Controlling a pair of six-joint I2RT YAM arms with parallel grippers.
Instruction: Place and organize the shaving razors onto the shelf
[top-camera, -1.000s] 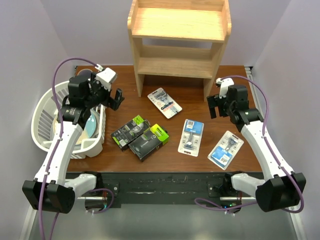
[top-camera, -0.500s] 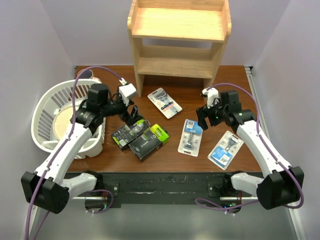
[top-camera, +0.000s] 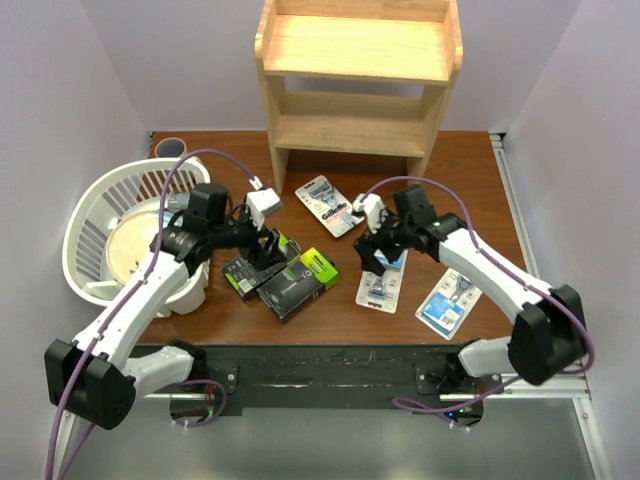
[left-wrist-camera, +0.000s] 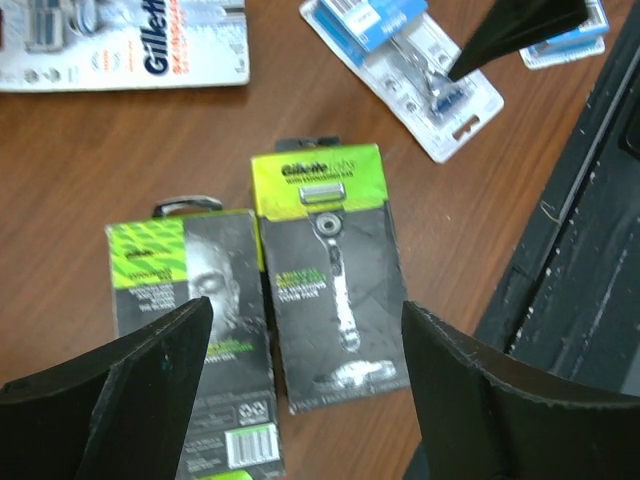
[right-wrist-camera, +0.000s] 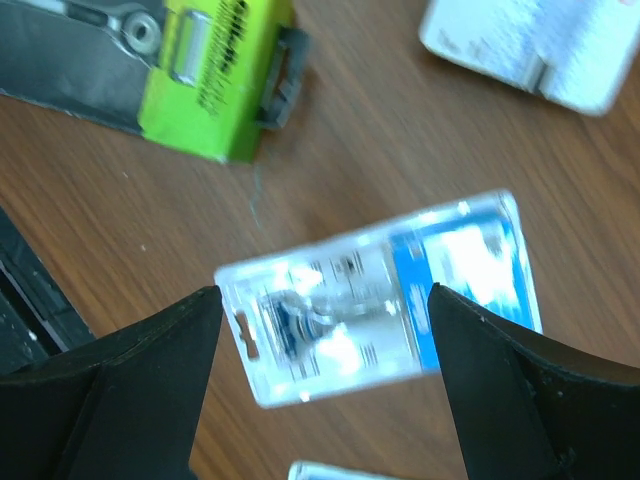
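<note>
The wooden shelf (top-camera: 358, 70) stands at the back centre with nothing on it. Two black boxes with lime-green ends (top-camera: 297, 282) (left-wrist-camera: 330, 270) lie side by side on the table. My left gripper (top-camera: 268, 248) (left-wrist-camera: 305, 400) is open above them, holding nothing. Three blister cards lie flat: one near the shelf foot (top-camera: 328, 205), one in the middle (top-camera: 382, 282) and one at the right (top-camera: 450, 297). My right gripper (top-camera: 378, 250) (right-wrist-camera: 320, 380) is open well above the middle card (right-wrist-camera: 380, 300), with the jaws not yet around it.
A white plastic basket (top-camera: 90, 200) with a tan plate inside sits at the left. A small purple cup (top-camera: 170, 148) stands behind it. The arm bases run along the near table edge (top-camera: 330, 375).
Both arms swung inward and down. The left gripper moved from the basket to above the black boxes. The right gripper moved from the right side to above the middle blister card.
</note>
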